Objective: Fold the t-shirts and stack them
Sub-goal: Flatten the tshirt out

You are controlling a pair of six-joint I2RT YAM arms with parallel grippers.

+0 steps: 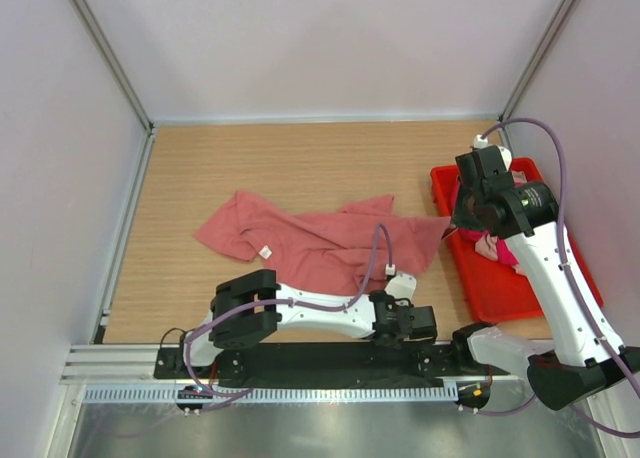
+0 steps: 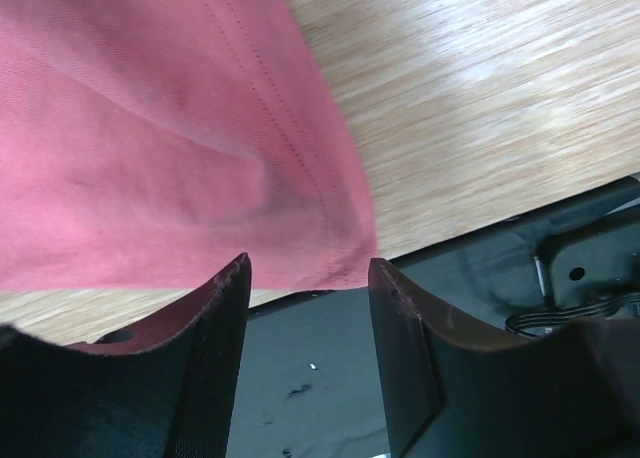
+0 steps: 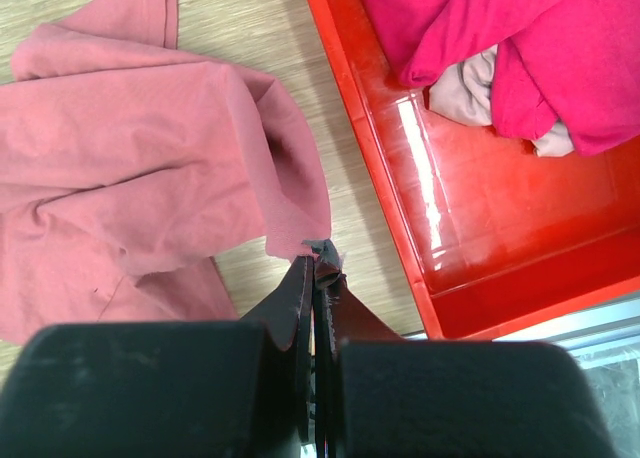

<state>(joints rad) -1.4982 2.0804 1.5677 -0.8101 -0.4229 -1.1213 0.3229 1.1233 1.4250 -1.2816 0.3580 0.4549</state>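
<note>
The right end effector is clenched on a folded edge of the salmon t-shirt. Its wrist view shows both fingers pressed flat together with the cloth nipped at their tips, which the overhead view is too distant to make out. In that wrist view the shirt spreads away to the left of the fingers, rumpled on the counter. The red bin stands just beside the fingers on the right. Inside it, ahead and to the right of the tips, a magenta t-shirt lies bunched over a pale pink t-shirt.

The left end effector is released, its fingers standing apart with nothing between them. Only its wrist view shows this; from overhead the wrist body hides the fingers. The salmon shirt's stitched hem corner sits just ahead of the tips, and I cannot tell whether it touches them. Beneath the fingers runs the black rail at the counter's near edge.

The overhead view alone gives the whole layout. The shirt stretches from the right end effector's pinch beside the bin, leftward across the counter, with a small white label showing. The left arm lies low along the near edge, its end effector at the shirt's near hem and well apart from the right one.
</note>
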